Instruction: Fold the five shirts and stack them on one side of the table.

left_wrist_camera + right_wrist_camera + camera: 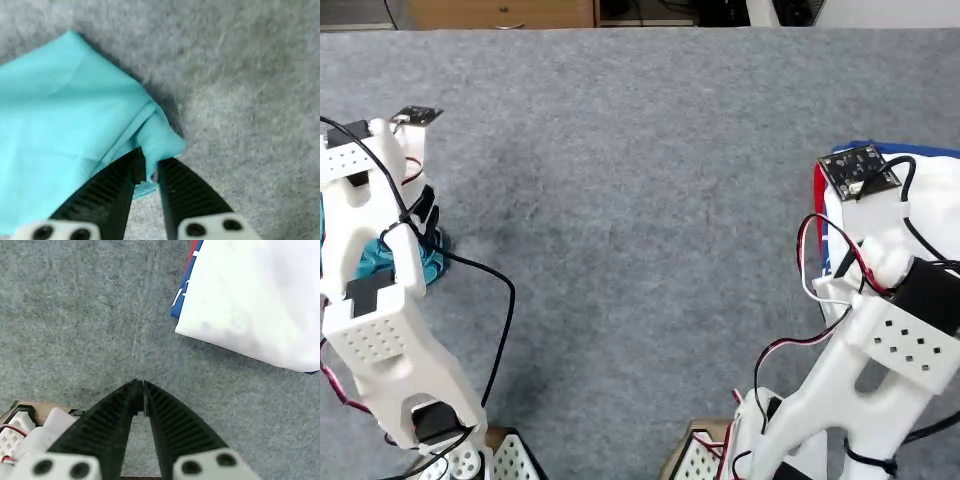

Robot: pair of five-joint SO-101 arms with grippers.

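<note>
Teal shirt (65,125), at the table's (650,200) left edge, is pinched by the left gripper (149,170), probably to be dragged out for folding, while the right gripper (144,390) hangs clenched on nothing beside the right-edge stack (250,300).

One grey worktop (640,200) carries two arms, the left arm (380,330) and the right arm (880,350). There are two grippers, the left gripper (147,170) and the right gripper (144,390), each with two black fingers (105,425), four in all. As for shirts, there is one white shirt (260,295) and one teal shirt (65,125), well apart from the white shirt. Under the white shirt show one blue edge (179,302) and one red edge (194,247). Whether these belong to one shirt or two cannot be told, so the count is three shirts, perhaps four.
</note>
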